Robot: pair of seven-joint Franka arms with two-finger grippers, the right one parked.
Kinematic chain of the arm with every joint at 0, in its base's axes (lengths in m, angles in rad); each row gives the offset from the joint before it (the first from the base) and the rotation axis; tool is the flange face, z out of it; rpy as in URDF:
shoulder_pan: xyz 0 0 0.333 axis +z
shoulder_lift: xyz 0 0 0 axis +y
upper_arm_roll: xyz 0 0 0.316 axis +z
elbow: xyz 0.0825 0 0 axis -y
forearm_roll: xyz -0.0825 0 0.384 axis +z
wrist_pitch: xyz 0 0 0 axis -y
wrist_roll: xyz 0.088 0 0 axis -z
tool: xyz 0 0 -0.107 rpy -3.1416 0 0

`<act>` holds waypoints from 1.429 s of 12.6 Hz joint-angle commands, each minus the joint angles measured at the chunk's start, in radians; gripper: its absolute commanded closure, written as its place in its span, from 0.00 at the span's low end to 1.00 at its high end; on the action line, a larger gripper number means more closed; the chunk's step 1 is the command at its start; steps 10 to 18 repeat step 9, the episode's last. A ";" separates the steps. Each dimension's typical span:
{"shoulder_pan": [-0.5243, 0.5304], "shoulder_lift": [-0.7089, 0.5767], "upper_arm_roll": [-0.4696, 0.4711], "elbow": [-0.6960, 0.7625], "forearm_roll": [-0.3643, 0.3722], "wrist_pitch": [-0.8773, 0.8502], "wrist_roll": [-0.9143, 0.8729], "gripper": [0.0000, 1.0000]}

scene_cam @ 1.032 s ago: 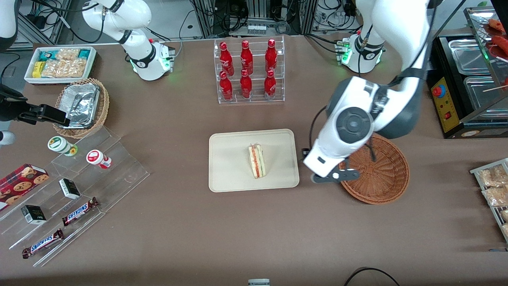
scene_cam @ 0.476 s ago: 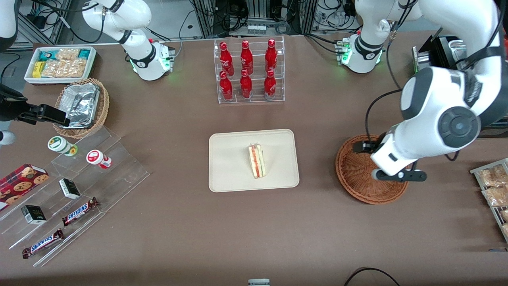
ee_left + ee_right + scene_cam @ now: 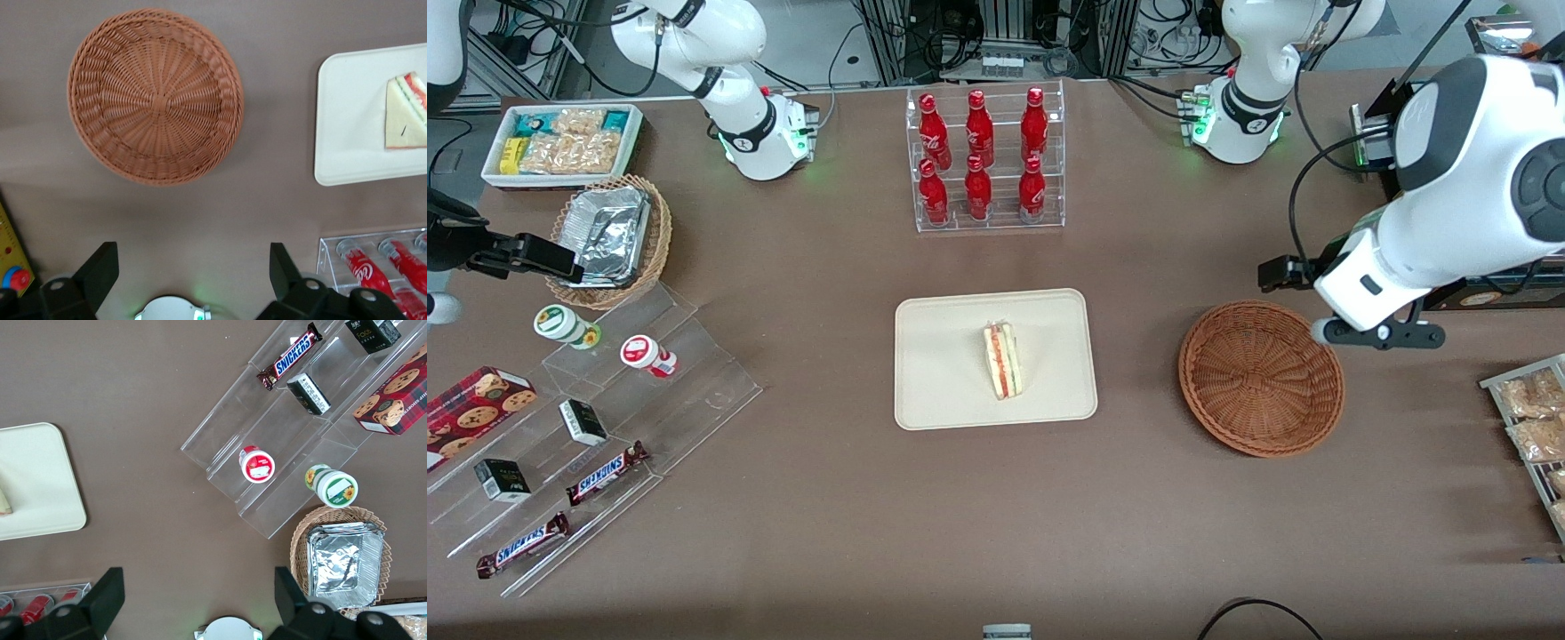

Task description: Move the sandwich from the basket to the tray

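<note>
The sandwich (image 3: 1003, 360) lies on the cream tray (image 3: 943, 356) at the middle of the table. It also shows in the left wrist view (image 3: 405, 113) on the tray (image 3: 347, 113). The reddish-brown basket (image 3: 1261, 378) is empty and sits beside the tray, toward the working arm's end; the left wrist view shows it too (image 3: 155, 97). My left gripper (image 3: 1347, 307) hangs high above the table, just off the basket's rim and a little farther from the front camera. It is open and empty (image 3: 190, 267).
A clear rack of red bottles (image 3: 983, 160) stands farther back than the tray. A black appliance (image 3: 1449, 249) and a rack of snack packets (image 3: 1529, 418) lie at the working arm's end. An acrylic step shelf (image 3: 605, 418) with snacks lies toward the parked arm's end.
My left arm has swung from between tray and basket, across the basket, toward the working arm's end. The sandwich, tray and basket have not moved.
</note>
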State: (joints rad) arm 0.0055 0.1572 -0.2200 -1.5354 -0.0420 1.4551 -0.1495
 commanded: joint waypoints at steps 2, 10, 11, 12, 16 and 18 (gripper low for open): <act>0.065 -0.117 -0.033 -0.040 0.019 -0.073 0.093 0.00; 0.041 -0.245 0.085 -0.101 0.021 -0.113 0.088 0.00; 0.041 -0.245 0.085 -0.101 0.021 -0.113 0.088 0.00; 0.041 -0.245 0.085 -0.101 0.021 -0.113 0.088 0.00; 0.041 -0.245 0.085 -0.101 0.021 -0.113 0.088 0.00; 0.041 -0.245 0.085 -0.101 0.021 -0.113 0.088 0.00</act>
